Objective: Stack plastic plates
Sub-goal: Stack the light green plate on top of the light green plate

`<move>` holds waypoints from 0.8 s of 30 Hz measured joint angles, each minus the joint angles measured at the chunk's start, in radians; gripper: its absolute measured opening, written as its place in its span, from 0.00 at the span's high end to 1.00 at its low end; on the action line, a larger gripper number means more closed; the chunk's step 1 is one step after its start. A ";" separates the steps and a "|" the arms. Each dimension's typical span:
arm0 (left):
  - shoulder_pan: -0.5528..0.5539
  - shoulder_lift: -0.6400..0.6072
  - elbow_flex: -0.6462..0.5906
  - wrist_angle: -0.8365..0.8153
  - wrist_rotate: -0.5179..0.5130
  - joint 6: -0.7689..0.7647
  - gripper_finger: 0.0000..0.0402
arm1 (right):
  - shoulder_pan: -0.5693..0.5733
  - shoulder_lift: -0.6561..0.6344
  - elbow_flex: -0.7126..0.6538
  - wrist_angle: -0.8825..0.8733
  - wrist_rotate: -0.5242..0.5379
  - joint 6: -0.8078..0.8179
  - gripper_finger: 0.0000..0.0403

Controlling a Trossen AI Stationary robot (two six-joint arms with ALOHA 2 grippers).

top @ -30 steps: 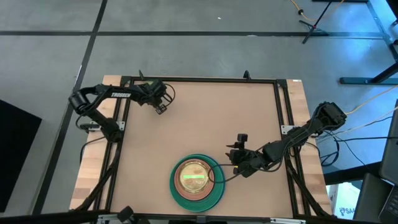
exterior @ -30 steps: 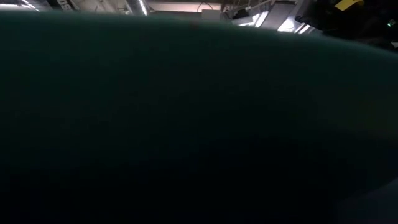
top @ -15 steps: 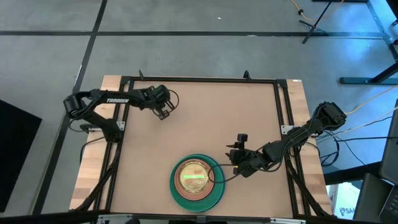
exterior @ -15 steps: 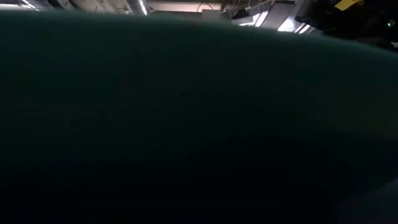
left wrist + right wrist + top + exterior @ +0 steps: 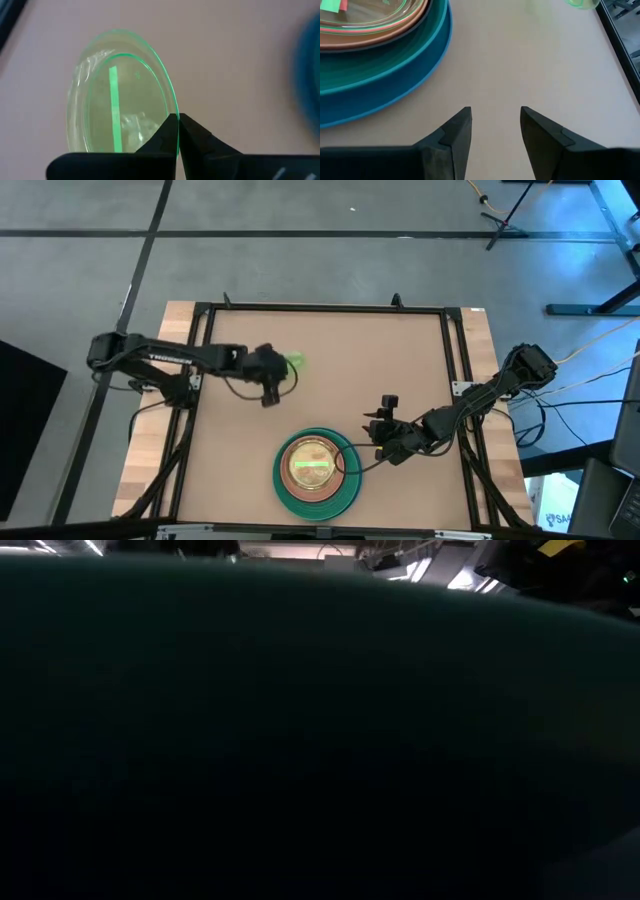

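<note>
1. I have the left gripper (image 5: 270, 385) out over the table (image 5: 400, 360), left of centre in the high view, its fingers pinched on the rim of a small neon-green plate (image 5: 120, 107). In the left wrist view the two dark fingertips (image 5: 170, 131) meet edge-on over that thin rim.

2. The plate shows as a green patch (image 5: 295, 364) just beside the gripper in the high view, well apart from the stack (image 5: 317, 470) at the lower centre.

3. The stack holds a blue plate (image 5: 395, 75) at the bottom, then teal, black and salmon-pink, with a translucent green one on top as far as I can tell.

4. The right gripper (image 5: 495, 125) waits just right of the stack, fingers spread, holding nothing.

5. I judge this plate light, stiff and slick; a thin rim pinch could let it pivot or slip, so I would move gently and keep it level.

6. The low view is filled by a dark teal surface and tells me nothing more.
</note>
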 joint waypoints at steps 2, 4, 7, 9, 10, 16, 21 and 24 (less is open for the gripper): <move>-0.072 0.000 0.018 0.019 0.007 -0.019 0.99 | 0.000 0.000 0.000 0.000 0.000 0.000 0.60; -0.146 0.000 0.021 0.063 -0.001 -0.045 0.99 | 0.000 0.000 0.000 0.000 0.000 0.000 0.60; -0.252 0.000 0.021 0.144 -0.005 -0.073 0.99 | 0.000 0.000 0.000 0.000 0.000 0.000 0.60; -0.316 0.000 0.021 0.192 -0.005 -0.091 0.99 | 0.000 0.000 0.000 0.000 0.000 0.000 0.60; -0.345 0.000 0.021 0.212 -0.004 -0.099 0.99 | 0.000 0.000 0.000 0.000 0.000 0.000 0.60; -0.503 0.005 0.021 0.386 -0.018 -0.127 0.99 | 0.000 0.000 0.000 0.000 0.000 0.000 0.60; -0.608 0.060 0.023 0.532 -0.029 -0.126 0.99 | 0.000 0.000 0.000 0.006 0.000 0.000 0.60; -0.652 0.104 0.023 0.547 -0.032 -0.129 0.99 | 0.000 0.000 0.000 0.007 0.000 0.000 0.60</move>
